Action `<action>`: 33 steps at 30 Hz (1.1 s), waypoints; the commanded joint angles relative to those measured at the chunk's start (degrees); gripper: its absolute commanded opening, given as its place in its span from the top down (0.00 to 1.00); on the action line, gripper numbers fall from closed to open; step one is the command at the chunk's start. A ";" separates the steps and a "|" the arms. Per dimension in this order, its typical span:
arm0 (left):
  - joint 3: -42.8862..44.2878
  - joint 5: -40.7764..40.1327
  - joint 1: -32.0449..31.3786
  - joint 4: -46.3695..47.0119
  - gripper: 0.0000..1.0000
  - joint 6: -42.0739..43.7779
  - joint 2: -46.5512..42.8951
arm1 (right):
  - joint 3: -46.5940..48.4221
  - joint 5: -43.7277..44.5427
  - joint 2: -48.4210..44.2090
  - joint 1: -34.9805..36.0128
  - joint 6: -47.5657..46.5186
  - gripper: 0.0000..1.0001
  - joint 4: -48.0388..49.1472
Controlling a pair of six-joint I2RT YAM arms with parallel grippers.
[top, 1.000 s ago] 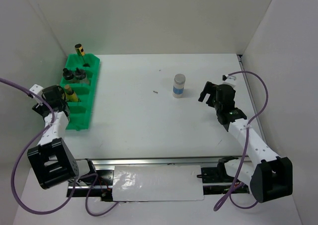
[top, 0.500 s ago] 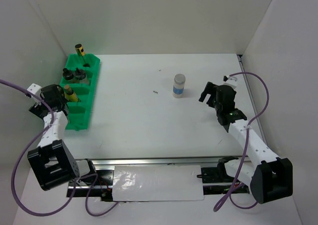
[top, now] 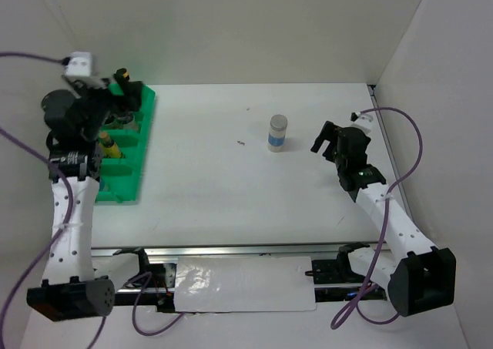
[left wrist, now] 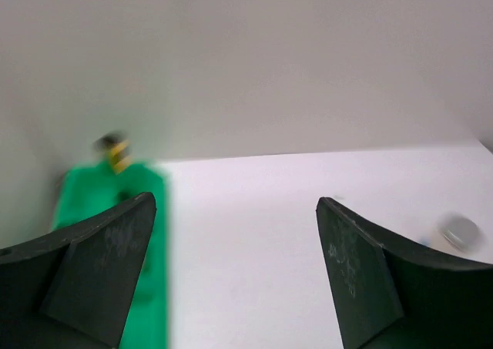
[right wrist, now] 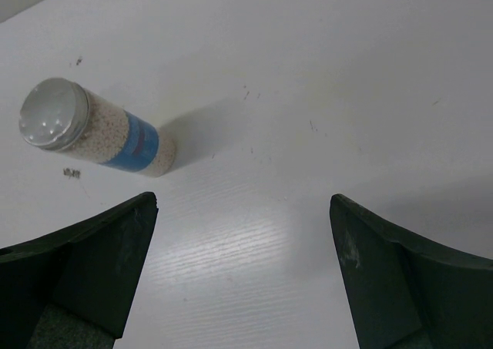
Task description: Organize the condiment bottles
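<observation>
right gripper [right wrist: 243,203] faced jar [right wrist: 92,133], jaws spread, empty; not lined up for a grab. left gripper [left wrist: 235,204] hung by tray [top: 131,172], jaws also spread, empty.

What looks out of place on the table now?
One silver-lidded jar stands alone, upright, mid-table, far from the green tray that holds the other bottles. A tiny dark speck lies near it.

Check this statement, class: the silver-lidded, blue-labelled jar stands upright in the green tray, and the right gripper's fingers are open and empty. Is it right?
Not quite. The top external view shows the jar standing upright on the white table, well apart from the green tray. The rest holds: the right gripper has its fingers open and empty.
</observation>
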 commanded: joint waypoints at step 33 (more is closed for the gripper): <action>31.50 16.26 -43.26 30.66 0.02 9.03 72.50 | 7.71 8.73 -2.42 -2.79 0.54 0.00 -5.73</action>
